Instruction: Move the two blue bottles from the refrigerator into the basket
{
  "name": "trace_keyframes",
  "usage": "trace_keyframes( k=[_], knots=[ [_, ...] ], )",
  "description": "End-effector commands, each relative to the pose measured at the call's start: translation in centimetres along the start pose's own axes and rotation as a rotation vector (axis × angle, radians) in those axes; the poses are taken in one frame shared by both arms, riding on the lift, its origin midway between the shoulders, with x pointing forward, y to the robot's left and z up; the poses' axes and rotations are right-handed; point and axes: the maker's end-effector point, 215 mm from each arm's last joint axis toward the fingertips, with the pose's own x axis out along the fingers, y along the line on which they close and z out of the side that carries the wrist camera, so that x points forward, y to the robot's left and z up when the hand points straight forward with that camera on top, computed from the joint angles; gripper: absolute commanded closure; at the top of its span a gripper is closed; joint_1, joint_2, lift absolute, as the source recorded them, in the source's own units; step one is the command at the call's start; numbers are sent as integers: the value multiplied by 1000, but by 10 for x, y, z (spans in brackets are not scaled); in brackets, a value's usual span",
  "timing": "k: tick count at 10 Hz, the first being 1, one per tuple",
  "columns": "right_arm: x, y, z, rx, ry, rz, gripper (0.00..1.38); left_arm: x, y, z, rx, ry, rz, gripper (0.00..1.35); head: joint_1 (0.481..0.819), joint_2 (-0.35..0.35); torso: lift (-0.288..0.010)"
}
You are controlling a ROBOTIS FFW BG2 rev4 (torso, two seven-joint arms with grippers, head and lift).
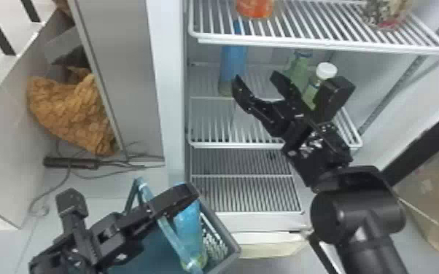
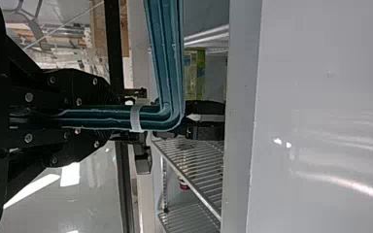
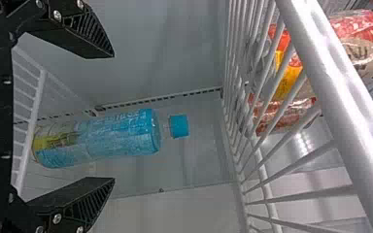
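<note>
So, one blue bottle (image 1: 188, 222) is already in the basket (image 1: 234, 246), whose handle (image 1: 171, 235) is pinched between the left gripper's (image 1: 187, 191) fingers. The other blue bottle (image 1: 233, 65) is stood upright on a fridge shelf (image 1: 237, 145), under a higher rack (image 1: 321, 45). The right gripper's (image 1: 255, 77) fingers are spread wide near it, nothing gripped.

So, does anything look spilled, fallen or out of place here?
No spill shows, and the blue bottle in the refrigerator stands upright. Only the loose cables looping over the floor outside look untidy.
</note>
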Motion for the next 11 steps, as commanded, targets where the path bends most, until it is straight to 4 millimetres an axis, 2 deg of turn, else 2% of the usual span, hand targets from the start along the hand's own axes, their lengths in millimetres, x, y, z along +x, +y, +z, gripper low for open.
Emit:
trace_keyframes(
  k=[1,2,7,9,11],
  knots=[
    [6,-2,0,-11,1,-19,159,0,0,-1,0,2,1,1197,695,-106,-220],
    [12,-8,-5,-12,13,-30,159,0,0,-1,0,3,2,1197,695,-105,-220],
    [50,-32,-1,-57,31,-58,145,2,-2,1,6,7,-3,1197,695,-110,-220],
    [64,-28,-7,-62,56,-43,128,2,-2,1,6,10,-1,1197,695,-109,-220],
    [72,-26,-22,-60,92,-33,128,3,-3,1,10,13,-3,1197,695,-96,-220]
  ],
)
